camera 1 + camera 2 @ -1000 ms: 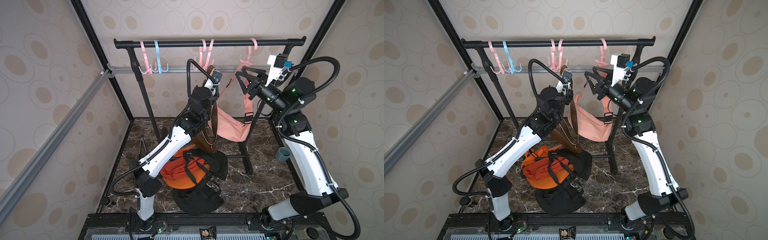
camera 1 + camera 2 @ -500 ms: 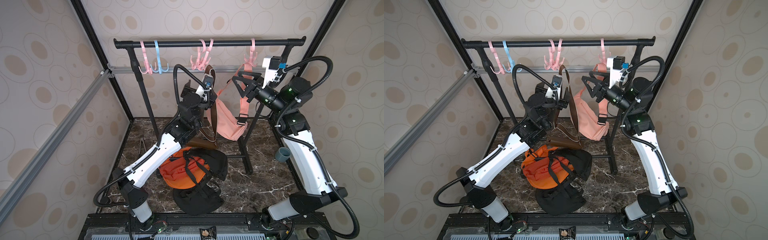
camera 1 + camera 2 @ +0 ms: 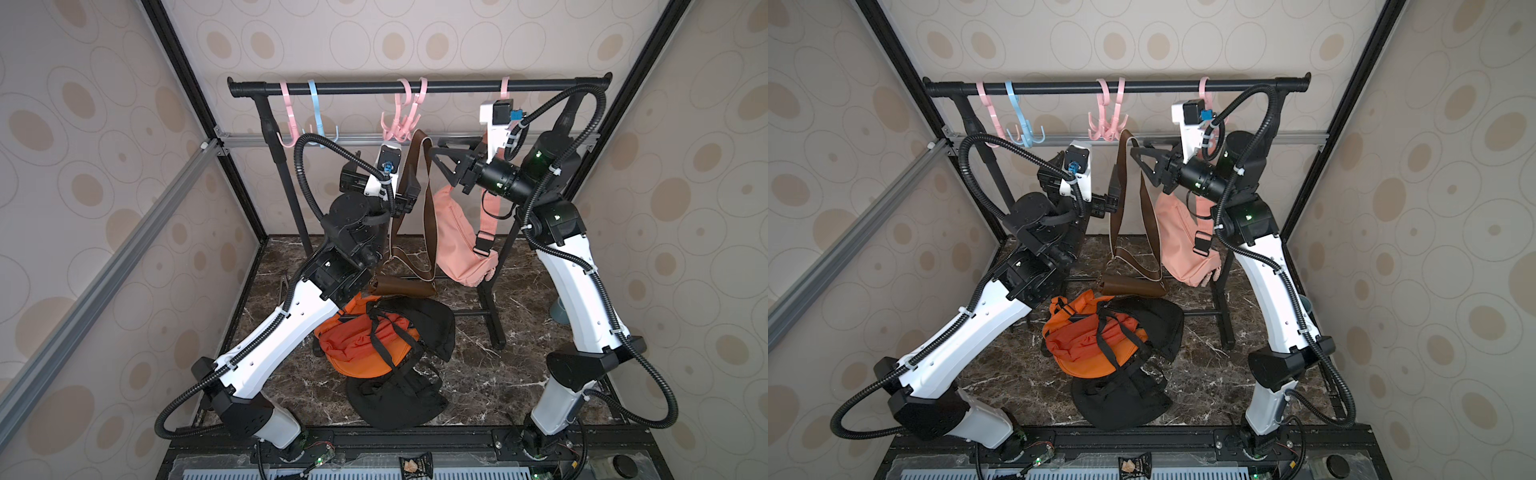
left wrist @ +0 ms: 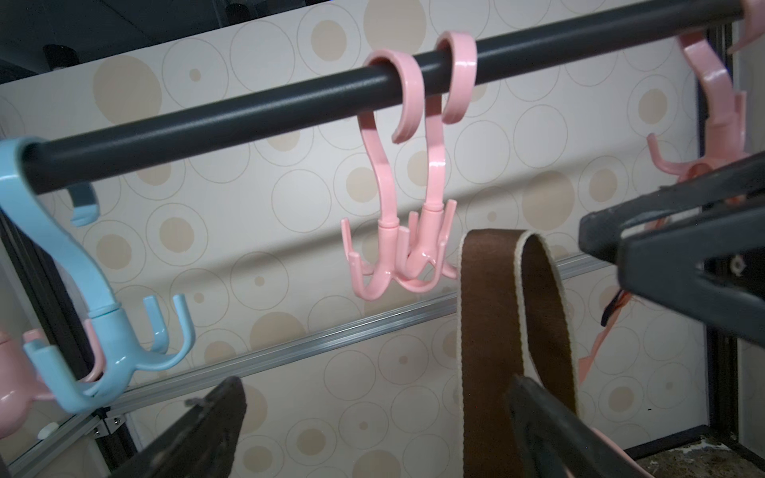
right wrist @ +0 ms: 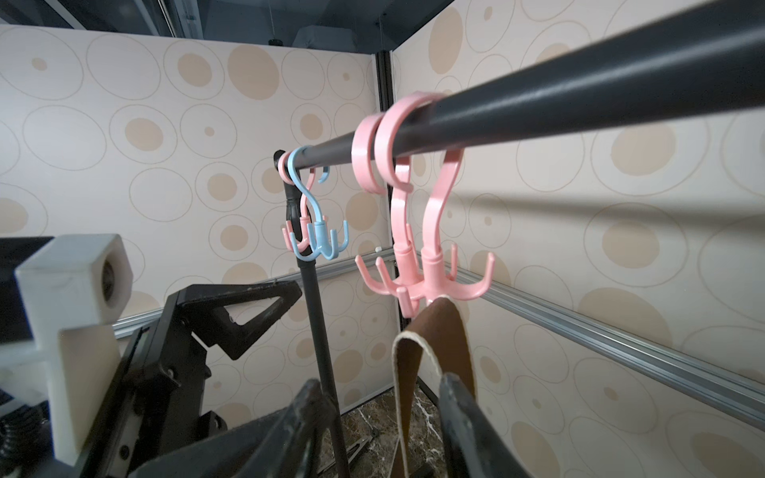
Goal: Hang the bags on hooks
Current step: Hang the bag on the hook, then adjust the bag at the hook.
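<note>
The brown bag (image 3: 403, 286) hangs by its long brown strap (image 3: 420, 174). The strap's top loop (image 5: 439, 314) sits on a prong of the middle pink hook (image 5: 430, 285) on the black rail (image 3: 457, 85). My left gripper (image 4: 372, 389) stands wide open just left of the strap (image 4: 488, 331) and holds nothing. My right gripper (image 5: 381, 387) is open at about half width just under the hook. One band of the strap hangs just beyond its fingertips, with a gap showing. In both top views the two grippers (image 3: 380, 178) (image 3: 1140, 156) flank the strap.
A pink bag (image 3: 461, 245) hangs from the right pink hook behind my right arm. An orange bag (image 3: 357, 345) and a black bag (image 3: 395, 399) lie on the marble floor. A pink and a blue hook (image 3: 318, 120) hang at the rail's left. The rack's posts stand behind.
My left gripper has opened, let go of the brown strap and drawn back up and left. The strap now hangs at the pink hook. My right gripper has shifted left to the strap.
</note>
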